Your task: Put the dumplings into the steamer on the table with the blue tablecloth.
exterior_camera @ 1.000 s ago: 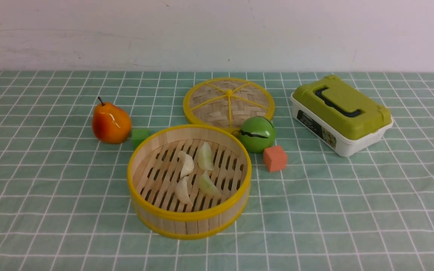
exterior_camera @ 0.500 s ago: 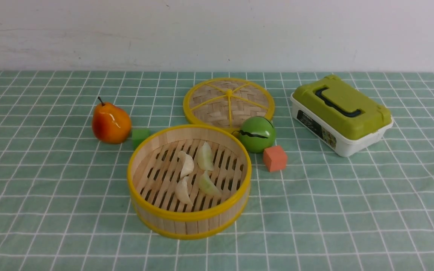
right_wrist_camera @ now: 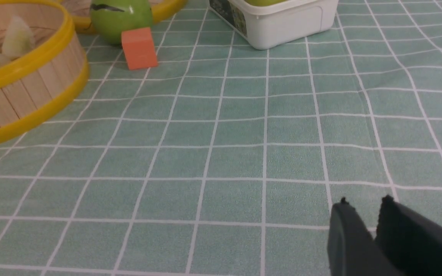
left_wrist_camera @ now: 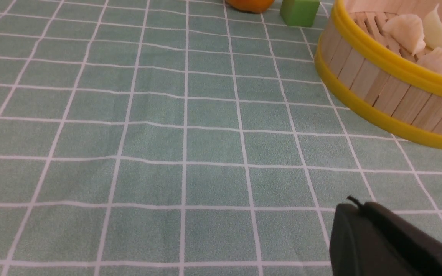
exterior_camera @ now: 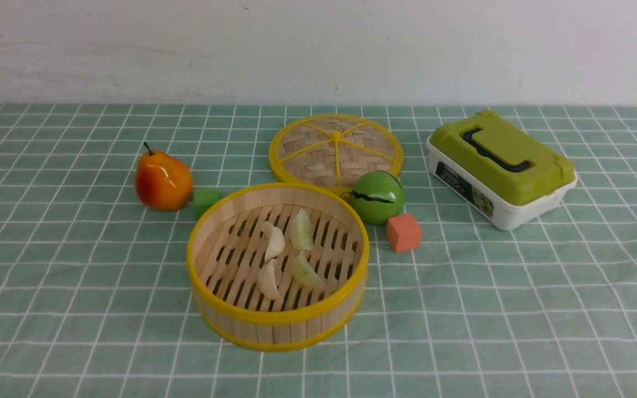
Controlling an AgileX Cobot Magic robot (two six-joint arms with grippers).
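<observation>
The steamer [exterior_camera: 277,320], a round pale bamboo basket with yellow rim bands, stands in the middle of the table on the blue tablecloth [exterior_camera: 517,287]. Several pale dumplings [exterior_camera: 274,241] lie on its slatted bottom. Neither arm shows in the front view. In the left wrist view my left gripper [left_wrist_camera: 357,205] hangs shut and empty over bare cloth, apart from the steamer [left_wrist_camera: 374,88] and its dumplings [left_wrist_camera: 405,28]. In the right wrist view my right gripper [right_wrist_camera: 365,200] has its jaws a little apart with nothing between them, well away from the steamer [right_wrist_camera: 25,92].
Behind the steamer lies its flat woven lid [exterior_camera: 335,148]. A green ball [exterior_camera: 377,196] and an orange cube [exterior_camera: 403,232] sit at the steamer's right. A pear [exterior_camera: 162,179] and a green cube [exterior_camera: 205,200] sit at its left. A white box with a green lid [exterior_camera: 500,167] stands back right.
</observation>
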